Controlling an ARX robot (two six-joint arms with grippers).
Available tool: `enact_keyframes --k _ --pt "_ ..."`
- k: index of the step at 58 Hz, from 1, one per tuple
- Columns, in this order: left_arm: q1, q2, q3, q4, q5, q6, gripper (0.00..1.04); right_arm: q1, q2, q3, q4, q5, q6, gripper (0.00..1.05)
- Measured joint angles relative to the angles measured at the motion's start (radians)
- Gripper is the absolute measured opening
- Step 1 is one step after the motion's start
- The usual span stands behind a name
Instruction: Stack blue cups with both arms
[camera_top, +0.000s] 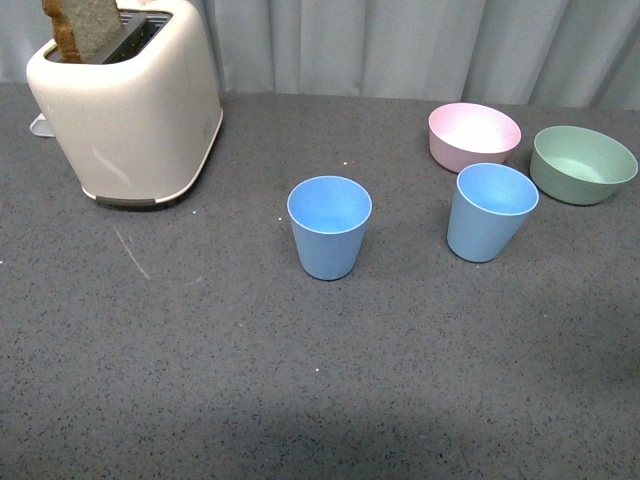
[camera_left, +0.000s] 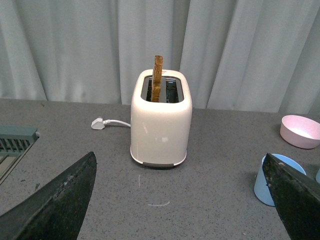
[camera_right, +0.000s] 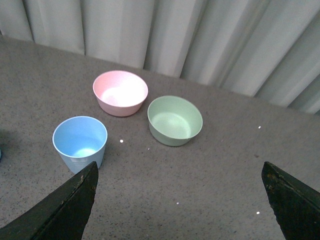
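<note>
Two light blue cups stand upright and apart on the grey table: one in the middle, one to its right. Neither arm shows in the front view. The left gripper is open and empty; the middle cup peeks out behind one of its fingers. The right gripper is open and empty, with the right cup just beyond one of its fingers.
A cream toaster with a slice of bread stands at the back left, its plug on the table. A pink bowl and a green bowl sit behind the right cup. A grey rack edge shows in the left wrist view.
</note>
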Motion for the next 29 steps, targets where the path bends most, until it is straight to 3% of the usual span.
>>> enact_keyframes --k 6,29 --pt "0.0 0.0 0.0 0.0 0.0 0.0 0.98 0.026 0.203 0.138 -0.022 0.008 0.041 0.95" --pt "0.0 0.0 0.0 0.0 0.0 0.0 0.98 0.102 0.728 0.609 -0.356 0.028 0.268 0.95"
